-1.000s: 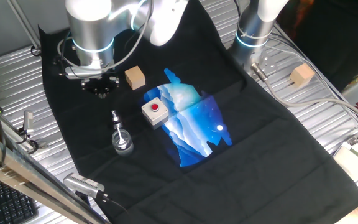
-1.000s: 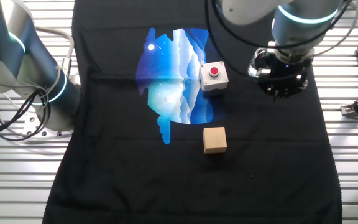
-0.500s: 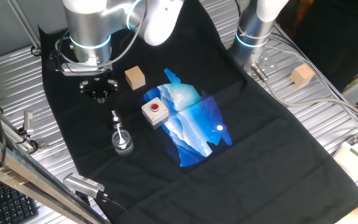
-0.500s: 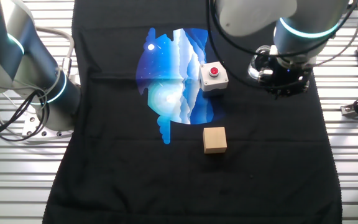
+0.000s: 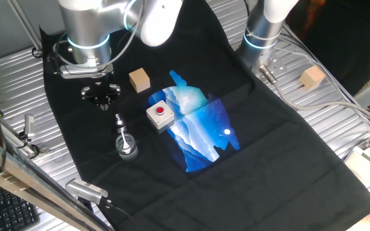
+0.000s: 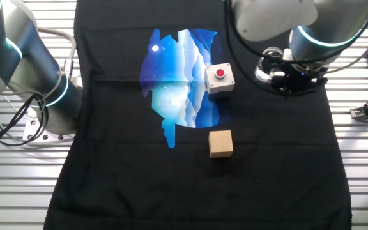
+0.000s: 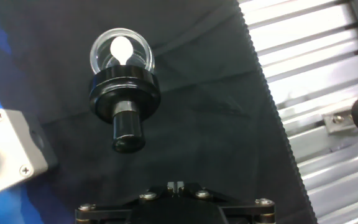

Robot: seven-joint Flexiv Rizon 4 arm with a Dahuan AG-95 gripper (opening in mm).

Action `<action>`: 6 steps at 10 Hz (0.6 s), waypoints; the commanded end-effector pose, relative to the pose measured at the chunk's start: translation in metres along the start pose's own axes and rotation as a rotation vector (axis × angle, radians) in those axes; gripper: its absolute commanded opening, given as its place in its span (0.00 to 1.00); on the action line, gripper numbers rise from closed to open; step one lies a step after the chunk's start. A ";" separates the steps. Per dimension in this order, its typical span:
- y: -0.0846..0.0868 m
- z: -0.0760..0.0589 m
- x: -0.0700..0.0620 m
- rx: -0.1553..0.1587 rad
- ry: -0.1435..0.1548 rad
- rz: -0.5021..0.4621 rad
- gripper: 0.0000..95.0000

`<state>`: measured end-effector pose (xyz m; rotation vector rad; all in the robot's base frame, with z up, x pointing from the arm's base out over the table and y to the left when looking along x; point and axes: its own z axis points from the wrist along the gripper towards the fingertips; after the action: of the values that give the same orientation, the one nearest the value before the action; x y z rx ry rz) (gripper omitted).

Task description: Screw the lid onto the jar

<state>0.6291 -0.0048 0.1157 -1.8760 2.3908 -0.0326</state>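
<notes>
On the black cloth (image 5: 281, 147) that covers the ribbed metal table (image 5: 11, 77), the jar (image 5: 126, 146) stands near the cloth's edge, apart from the white box with a red button (image 5: 160, 116), which sits at the edge of a blue print (image 5: 201, 131); from the hand view the jar (image 7: 122, 51) shows as a clear ring with a pale spot inside it, and the lid (image 7: 125, 93), a black round cap with a short black stub pointing toward the camera, overlaps the jar's near rim; whether the lid rests on the jar or only leans against it I cannot tell; the gripper (image 5: 101, 96) hangs over bare cloth, between the tan wooden cube (image 5: 139, 80) and the jar, touching neither; its fingers are dark against the dark cloth but their tips show in the hand view, so I can tell that the claw is pressed together; a second wooden cube (image 5: 312, 77) lies on the bare metal, well apart from the rest.
</notes>
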 end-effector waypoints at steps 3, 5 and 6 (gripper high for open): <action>0.003 -0.002 -0.001 -0.022 -0.010 -0.028 0.00; 0.006 -0.003 -0.002 -0.025 -0.012 -0.014 0.00; 0.007 -0.004 -0.003 -0.025 -0.012 -0.012 0.00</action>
<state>0.6223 0.0000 0.1189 -1.8933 2.3839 0.0101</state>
